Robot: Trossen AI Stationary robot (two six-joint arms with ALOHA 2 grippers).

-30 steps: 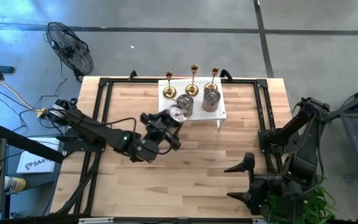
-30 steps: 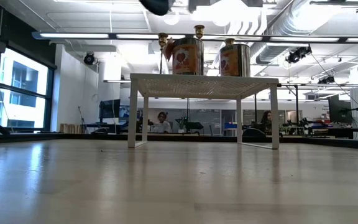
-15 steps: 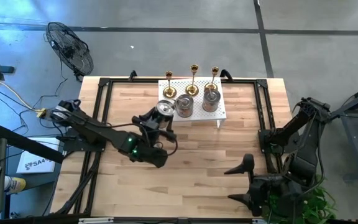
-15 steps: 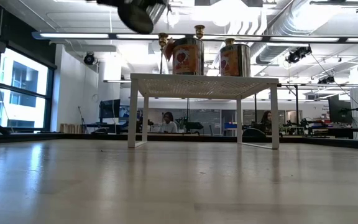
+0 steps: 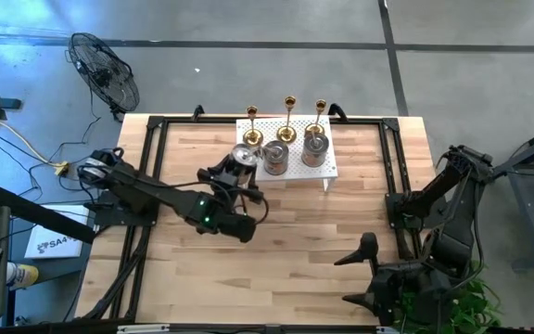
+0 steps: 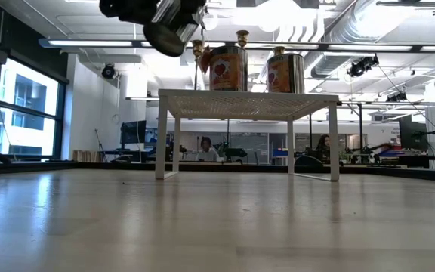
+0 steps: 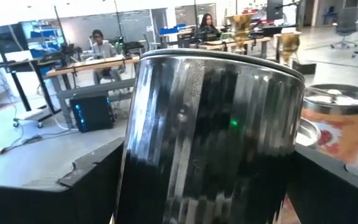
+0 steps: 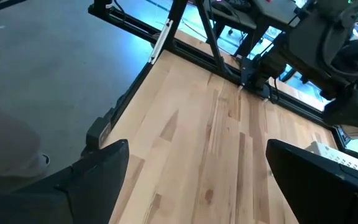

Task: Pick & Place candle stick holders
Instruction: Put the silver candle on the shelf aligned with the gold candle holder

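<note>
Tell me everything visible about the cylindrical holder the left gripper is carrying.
The held cup holder is a squat, silvery metal cylinder with fine vertical ribs on its wall and a rimmed round end. The left gripper grips it between dark fingers on both sides, so it is airborne and tilted, not upright. It hangs just off the left edge of the white rack, above rack-top level in the low view, close beside the nearest cup holder on the rack, apparently not touching.

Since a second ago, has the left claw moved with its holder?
Yes. In the high view the left claw carried the silvery holder toward the white rack.
</note>
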